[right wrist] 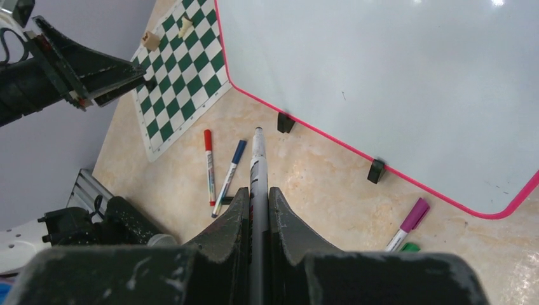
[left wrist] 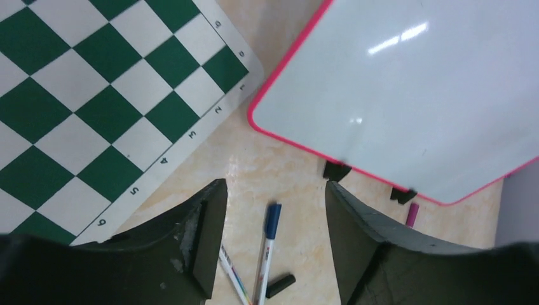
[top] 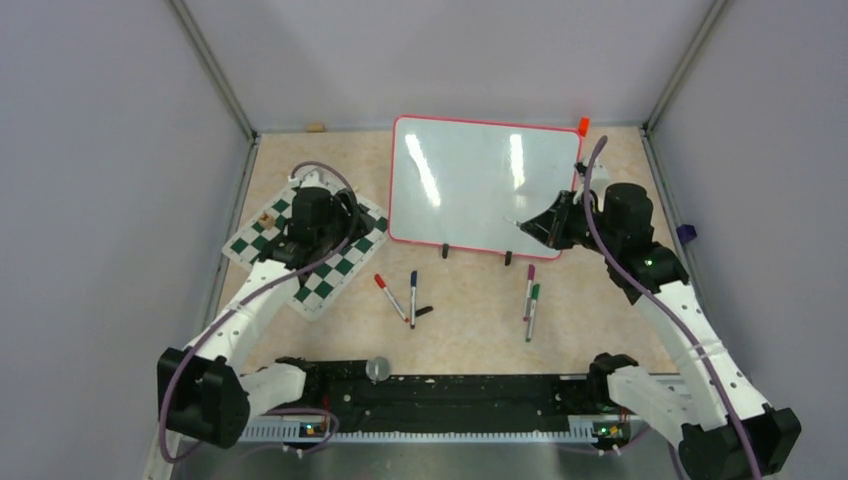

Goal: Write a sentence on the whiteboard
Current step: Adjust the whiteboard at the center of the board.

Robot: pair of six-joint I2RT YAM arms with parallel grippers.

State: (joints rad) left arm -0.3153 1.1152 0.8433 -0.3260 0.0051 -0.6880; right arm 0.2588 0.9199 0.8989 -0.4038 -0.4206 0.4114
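Where the top view looks down, the whiteboard sits at the desk's far middle. The chess mat is just beside its left edge, and loose pens lie before its near edge. From the left wrist, the left gripper stands released above bare desk (a blue pen lies between its fingers). From the right wrist, the right gripper is clenched on a marker, tip short of the board's red edge.
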